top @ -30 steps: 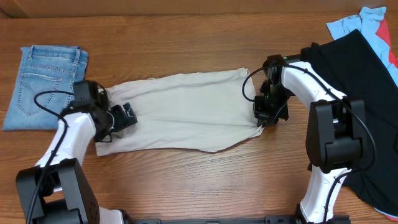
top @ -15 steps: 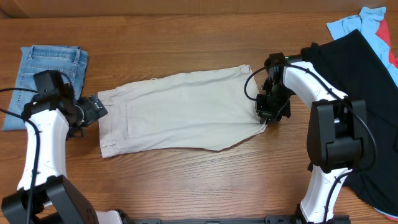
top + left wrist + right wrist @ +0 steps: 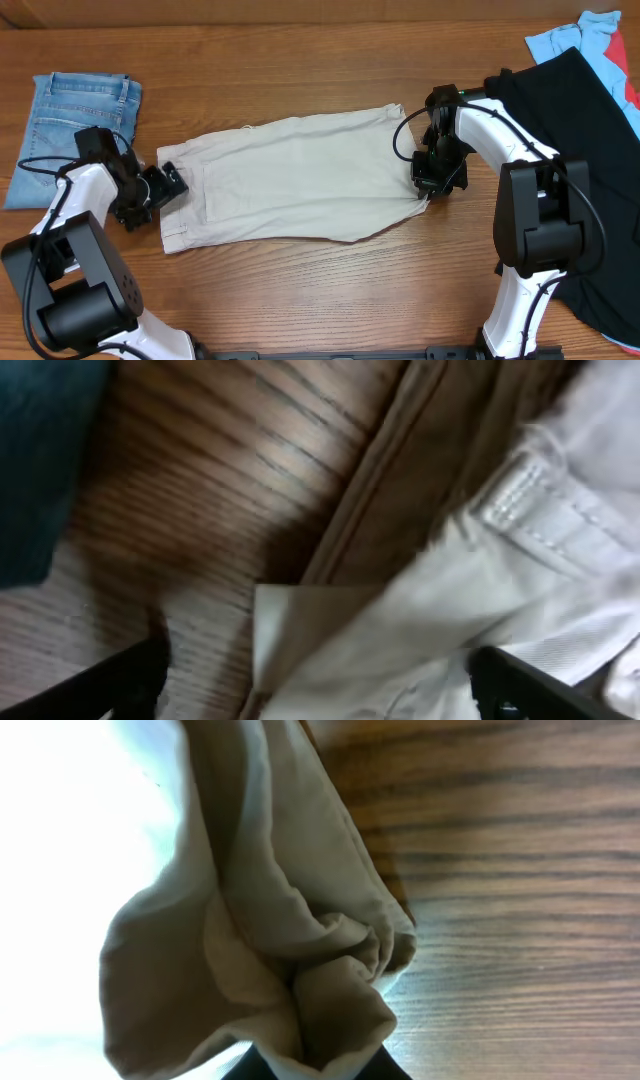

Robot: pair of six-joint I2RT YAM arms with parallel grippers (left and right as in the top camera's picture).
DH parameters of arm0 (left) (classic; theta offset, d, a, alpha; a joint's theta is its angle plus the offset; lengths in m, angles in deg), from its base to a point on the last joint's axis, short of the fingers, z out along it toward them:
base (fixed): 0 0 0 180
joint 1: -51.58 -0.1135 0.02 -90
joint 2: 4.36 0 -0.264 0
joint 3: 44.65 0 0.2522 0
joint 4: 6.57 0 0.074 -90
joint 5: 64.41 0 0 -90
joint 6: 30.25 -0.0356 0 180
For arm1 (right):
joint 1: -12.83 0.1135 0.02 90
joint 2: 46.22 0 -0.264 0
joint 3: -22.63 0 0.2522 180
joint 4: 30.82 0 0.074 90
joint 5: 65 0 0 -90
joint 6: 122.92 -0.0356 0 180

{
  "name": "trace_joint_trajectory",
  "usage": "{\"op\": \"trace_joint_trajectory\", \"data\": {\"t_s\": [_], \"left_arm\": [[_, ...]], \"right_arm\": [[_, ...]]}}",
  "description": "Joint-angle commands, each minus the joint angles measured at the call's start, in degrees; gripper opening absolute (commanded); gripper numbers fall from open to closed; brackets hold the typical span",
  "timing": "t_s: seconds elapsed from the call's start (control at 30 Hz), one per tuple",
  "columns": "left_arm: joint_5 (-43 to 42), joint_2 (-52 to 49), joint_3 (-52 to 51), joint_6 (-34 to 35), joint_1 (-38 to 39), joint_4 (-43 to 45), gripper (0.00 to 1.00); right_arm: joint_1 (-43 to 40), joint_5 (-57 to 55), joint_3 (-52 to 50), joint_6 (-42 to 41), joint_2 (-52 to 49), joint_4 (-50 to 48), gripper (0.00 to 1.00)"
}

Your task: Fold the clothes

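The shorts (image 3: pixel 290 185) lie flat on the table (image 3: pixel 300 300), long axis left to right. The right gripper (image 3: pixel 431 181) is clamped on the bunched leg hem at their right end; the left gripper (image 3: pixel 158 189), jaws wide apart, sits at the waistband end, nearest that edge

Beige shorts (image 3: pixel 290 180) spread at the centre of the table (image 3: pixel 300 290). At their 9 o'clock waistband sits the left gripper (image 3: pixel 160 188), jaws apart; the right gripper (image 3: pixel 432 186) pinches the 3 o'clock hem. Folded jeans (image 3: pixel 75 130) lie at 10 o'clock.

The shorts (image 3: pixel 290 180) were matt, creased beige cloth; the desk (image 3: pixel 300 300) was smooth, grained wood; the jeans (image 3: pixel 70 130), faded denim.
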State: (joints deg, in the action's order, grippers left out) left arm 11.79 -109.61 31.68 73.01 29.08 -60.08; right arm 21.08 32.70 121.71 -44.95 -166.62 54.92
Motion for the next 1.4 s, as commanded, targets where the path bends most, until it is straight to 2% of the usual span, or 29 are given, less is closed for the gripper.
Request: {"op": "trace_joint_trajectory", "data": {"t_s": [0.0, 0.1, 0.3, 0.4, 0.47, 0.6, 0.73, 0.83, 0.93, 1.1, 1.23, 1.37], "left_arm": [[-8.81, -6.16, -1.38, -3.63, 0.13, 0.66, 0.87], [-11.80, -8.98, -1.40, -5.18, 0.28, 0.50, 0.66], [-11.74, -11.54, -1.40, -6.40, 0.28, -0.33, 0.38], [-11.72, -11.52, -1.36, -6.69, 0.17, -0.42, 0.25], [-11.69, -11.32, -1.29, -6.69, -0.26, -0.46, 0.21], [-11.30, -9.64, 0.63, -6.93, -2.05, -2.43, 0.05], [-9.22, -5.62, 4.63, -7.34, -4.79, -6.08, 0.04], [-4.90, -2.03, 9.29, -7.43, -6.91, -10.73, 0.04], [-4.61, 0.98, 15.45, -9.86, -8.28, -16.41, 0.04], [-4.63, 4.68, 23.04, -11.63, -7.91, -22.91, 0.04], [-4.22, 6.45, 24.87, -11.58, -7.69, -23.96, 0.04], [-2.99, 6.64, 24.92, -11.65, -7.89, -25.14, 0.04]], "right_arm": [[-0.57, -1.64, -0.24, -0.22, -0.17, -0.15, 0.14], [-0.55, -1.64, -0.24, -0.22, -0.17, -0.11, 0.14], [-0.55, -1.66, -0.24, -0.22, -0.17, 0.07, 0.14], [-0.57, -1.64, -0.24, -0.22, -0.17, 0.09, 0.14], [-0.57, -1.66, -0.24, -0.22, -0.17, 0.09, 0.14], [-0.57, -1.75, 0.44, 0.04, -0.09, 0.26, 0.13], [-0.57, -3.91, 4.96, 0.02, 0.28, 2.95, 0.11], [-0.57, -5.29, 11.21, 0.04, 0.50, 5.90, 0.11], [-0.46, -5.16, 19.04, 0.07, 0.50, 7.93, 0.11], [1.11, 0.28, 29.40, 3.61, 0.50, 7.13, 0.09], [2.75, 0.31, 31.32, 3.45, 0.48, 5.53, 0.10], [3.04, -0.02, 30.91, 3.28, 0.48, 7.89, 0.10]]}}
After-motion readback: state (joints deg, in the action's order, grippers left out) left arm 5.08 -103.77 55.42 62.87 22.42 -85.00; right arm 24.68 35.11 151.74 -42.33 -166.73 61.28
